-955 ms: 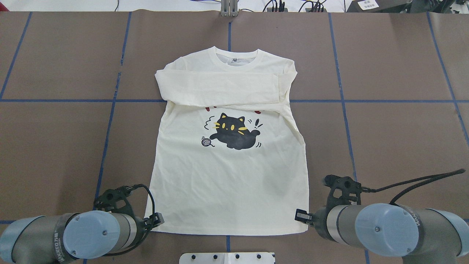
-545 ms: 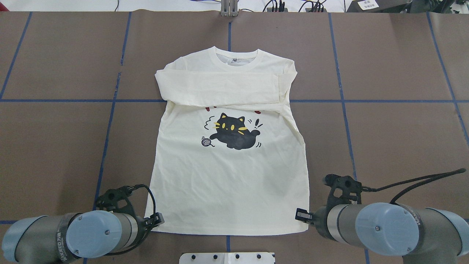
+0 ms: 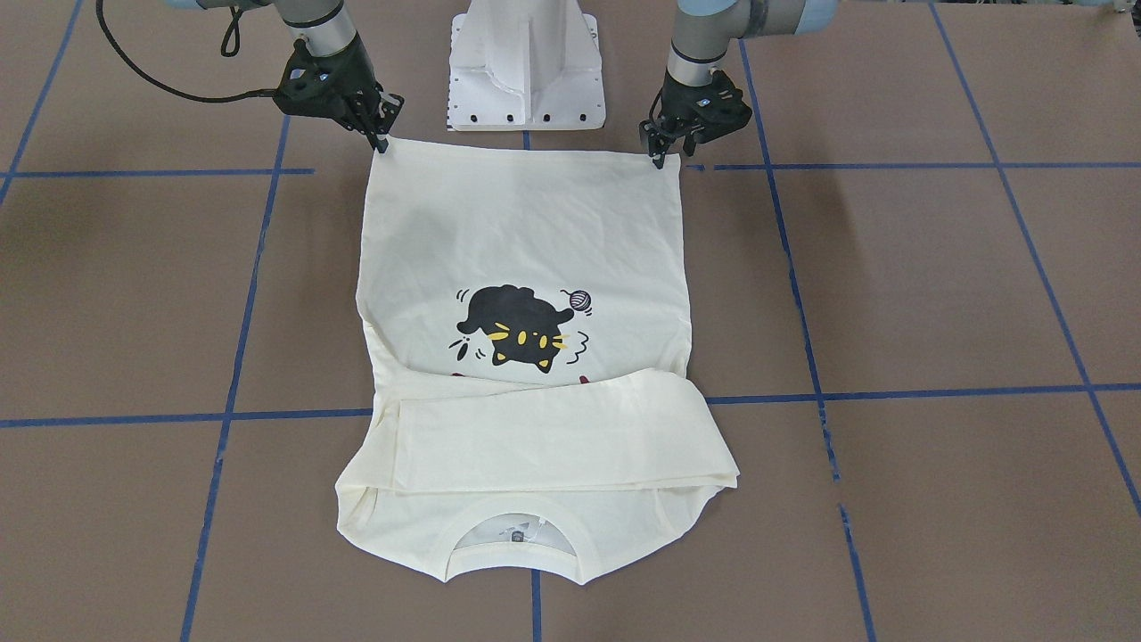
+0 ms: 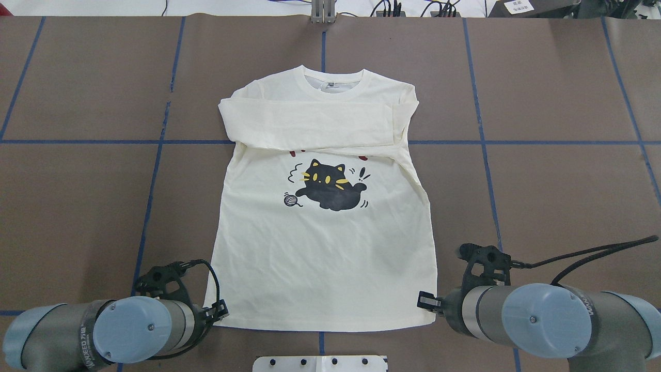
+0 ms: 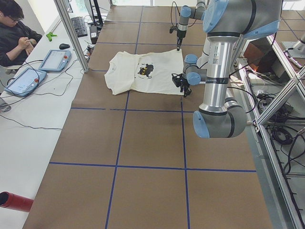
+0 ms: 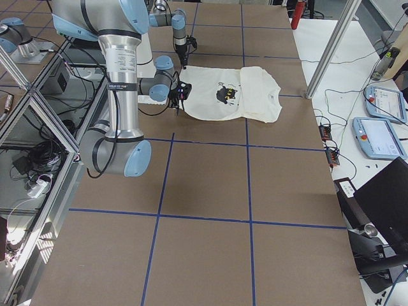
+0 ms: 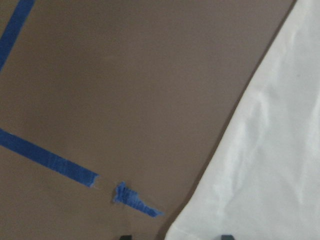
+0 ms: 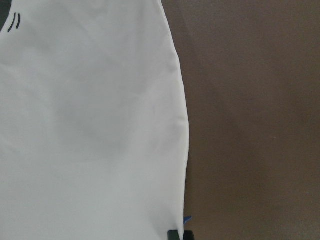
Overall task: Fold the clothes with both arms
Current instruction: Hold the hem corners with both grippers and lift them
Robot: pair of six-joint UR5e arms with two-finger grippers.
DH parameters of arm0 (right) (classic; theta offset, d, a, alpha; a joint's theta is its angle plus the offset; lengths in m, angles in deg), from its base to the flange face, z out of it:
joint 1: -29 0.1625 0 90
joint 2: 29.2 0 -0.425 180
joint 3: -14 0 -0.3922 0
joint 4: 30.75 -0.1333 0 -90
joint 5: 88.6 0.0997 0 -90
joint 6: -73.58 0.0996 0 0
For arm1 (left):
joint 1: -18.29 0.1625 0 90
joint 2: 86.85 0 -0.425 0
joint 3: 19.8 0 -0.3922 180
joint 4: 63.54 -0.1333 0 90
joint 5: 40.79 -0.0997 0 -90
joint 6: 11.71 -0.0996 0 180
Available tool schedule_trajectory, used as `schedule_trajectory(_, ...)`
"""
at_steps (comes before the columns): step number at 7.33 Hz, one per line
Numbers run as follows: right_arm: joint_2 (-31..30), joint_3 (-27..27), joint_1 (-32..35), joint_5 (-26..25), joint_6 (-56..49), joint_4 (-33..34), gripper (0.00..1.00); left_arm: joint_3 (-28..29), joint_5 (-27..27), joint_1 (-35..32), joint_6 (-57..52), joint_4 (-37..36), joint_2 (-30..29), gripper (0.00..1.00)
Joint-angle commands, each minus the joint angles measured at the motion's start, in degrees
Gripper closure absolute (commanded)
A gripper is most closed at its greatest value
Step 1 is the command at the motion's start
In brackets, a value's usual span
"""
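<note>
Cream cotton shirt [image 4: 325, 248], flat and print-up on the table, hem nearest me, one claw at each near corner.

Item, near: left gripper [image 4: 223, 310] at the 7 o'clock hem corner, fingers spread, with the corner lying between them in my wrist view. Right gripper [image 4: 424, 300] at the 5 o'clock corner, tips at the cloth's edge; they are clenched on cloth. Each arm is equally near its own corner. Item, shirt: long axis 6 to 12, body running away from both claws toward 12, with cat print [image 4: 330, 188] mid-body, sleeves [image 4: 310, 124] crossed over the chest and collar [image 4: 333, 82] farthest. I judge the fold carries the hem toward 12. Item, surface: brown table [image 4: 77, 206], blue tape [image 4: 154, 175] grid. Item, room: cables [image 4: 384, 8] beyond the far edge.
</note>
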Motion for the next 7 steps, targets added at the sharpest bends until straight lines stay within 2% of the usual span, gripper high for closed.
schedule_trajectory(1,-0.1,0.0,0.3,0.0,0.0,0.0,1.00,0.1,0.0,0.0,0.0,0.0,0.0,0.59)
schedule_trajectory(3,-0.1,0.0,0.5,0.1,-0.1,-0.1,1.00,-0.1,0.0,0.0,0.0,0.0,0.0,0.82)
schedule_trajectory(4,-0.1,0.0,0.5,0.1,-0.1,0.0,1.00,-0.1,-0.1,0.0,0.1,0.0,-0.5,0.86)
schedule_trajectory(6,-0.2,0.1,0.5,0.2,-0.2,0.0,1.00,-0.6,0.4,-0.2,0.1,-0.2,-1.8,1.00)
schedule_trajectory(7,-0.4,0.0,0.7,0.5,-0.2,0.0,1.00,-1.3,0.6,-0.5,0.1,-0.5,-2.7,1.00)
